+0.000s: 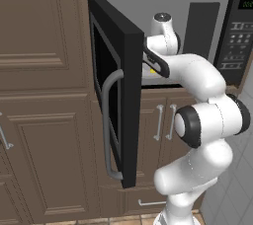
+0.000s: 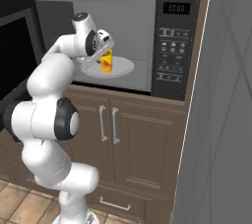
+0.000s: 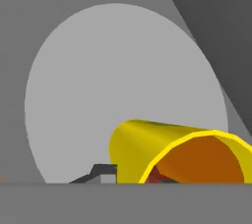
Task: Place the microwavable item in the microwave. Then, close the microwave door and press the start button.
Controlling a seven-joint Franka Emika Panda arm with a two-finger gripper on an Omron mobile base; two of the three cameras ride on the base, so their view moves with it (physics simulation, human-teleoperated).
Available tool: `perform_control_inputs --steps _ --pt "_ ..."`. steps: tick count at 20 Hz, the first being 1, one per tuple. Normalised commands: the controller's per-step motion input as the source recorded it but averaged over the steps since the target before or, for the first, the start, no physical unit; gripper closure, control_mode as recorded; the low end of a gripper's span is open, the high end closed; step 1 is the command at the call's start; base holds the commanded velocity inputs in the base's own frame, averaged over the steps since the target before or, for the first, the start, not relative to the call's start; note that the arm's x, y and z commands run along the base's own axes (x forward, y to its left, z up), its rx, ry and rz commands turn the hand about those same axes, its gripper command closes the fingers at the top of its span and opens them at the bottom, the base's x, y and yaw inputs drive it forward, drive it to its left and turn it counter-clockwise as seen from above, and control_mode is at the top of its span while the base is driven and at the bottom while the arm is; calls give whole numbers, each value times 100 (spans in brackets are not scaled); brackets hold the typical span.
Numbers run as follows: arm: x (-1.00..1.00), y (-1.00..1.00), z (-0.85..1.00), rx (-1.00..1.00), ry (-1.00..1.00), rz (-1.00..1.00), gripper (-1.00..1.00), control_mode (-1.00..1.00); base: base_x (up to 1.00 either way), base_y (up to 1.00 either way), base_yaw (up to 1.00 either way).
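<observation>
The microwave (image 2: 177,46) stands open, its door (image 1: 123,95) swung out to the left with the curved grey handle (image 1: 106,120) facing me. Inside, the small yellow cup (image 2: 106,63) with its red-orange mark hangs at the white turntable plate (image 2: 125,66). My gripper (image 2: 101,53) reaches into the cavity and is shut on the cup's rim. In the hand view the cup (image 3: 172,149) fills the lower right, its orange inside showing, with the plate (image 3: 98,95) behind it and my gripper (image 3: 130,174) clamped on the cup's wall. Whether the cup touches the plate I cannot tell.
Brown cabinet doors with grey bar handles (image 2: 101,122) sit below the microwave, and a drawer handle (image 2: 113,203) lower down. A tall grey panel (image 2: 221,120) rises close on the right. The open door's edge (image 1: 133,120) juts out beside my arm's elbow.
</observation>
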Motion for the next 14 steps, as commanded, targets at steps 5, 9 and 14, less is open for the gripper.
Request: perform_control_inputs --steps 5,9,14 --pt "31 0 -3 0 -2 9 100 -100 0 0 0" --pt "3 0 -7 0 -2 8 -100 -100 0 0 0" --pt "-9 0 22 0 -22 5 -100 -100 0 0 0"
